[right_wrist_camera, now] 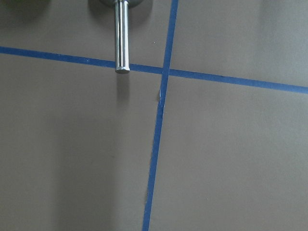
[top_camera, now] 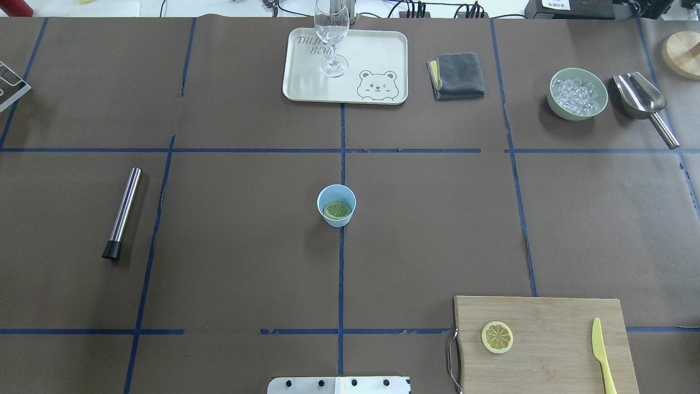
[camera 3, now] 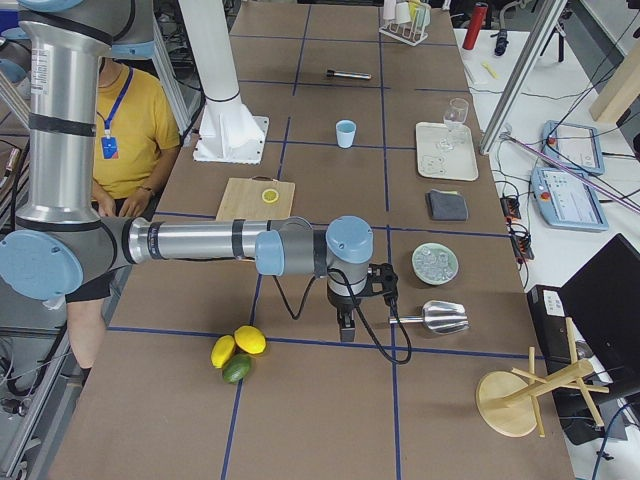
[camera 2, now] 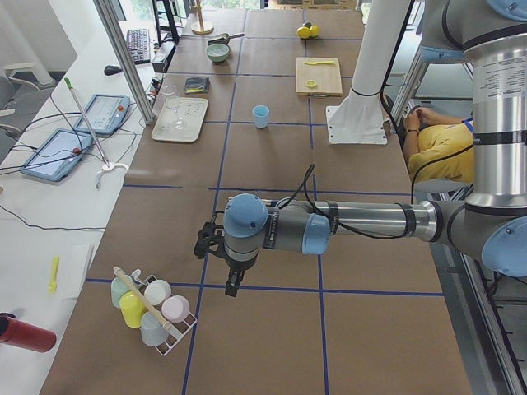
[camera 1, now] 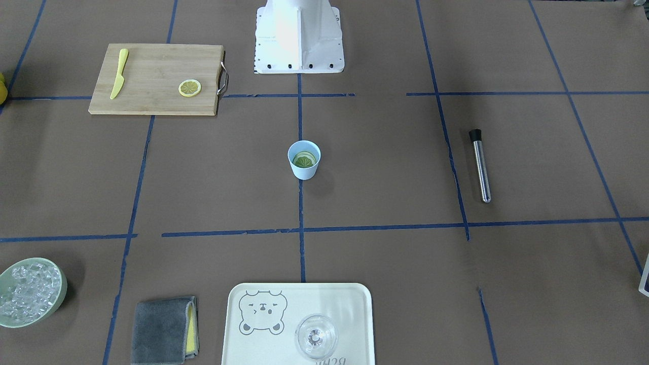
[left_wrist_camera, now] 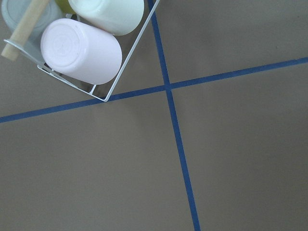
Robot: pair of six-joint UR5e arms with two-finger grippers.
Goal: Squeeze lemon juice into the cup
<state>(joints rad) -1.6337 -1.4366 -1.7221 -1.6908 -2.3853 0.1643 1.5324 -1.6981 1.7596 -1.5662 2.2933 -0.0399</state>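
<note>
Over table [camera 2: 370,329] ends | left arm [camera 2: 362,220], right arm [camera 3: 190,242] outstretched, wrists down | fingers [camera 2: 233,288]: cannot tell

The left gripper [camera 2: 234,286] and the right gripper [camera 3: 345,332] show only in the side views, too small to tell whether their fingers stand apart or together. The wall of the small pale-blue tapered cup [top_camera: 334,192] hides part of the yellow-green lemon slices [top_camera: 337,209] inside it, and their number is unclear. The overhead view's bottom edge cuts off the yellow plastic knife [top_camera: 601,353] and the bamboo cutting board [top_camera: 547,361]. The front view's left edge cuts off the green bowl of ice [camera 1: 63,296]. The shiny steel scoop [right_wrist_camera: 121,38] shows only its handle in the right wrist view.
</note>
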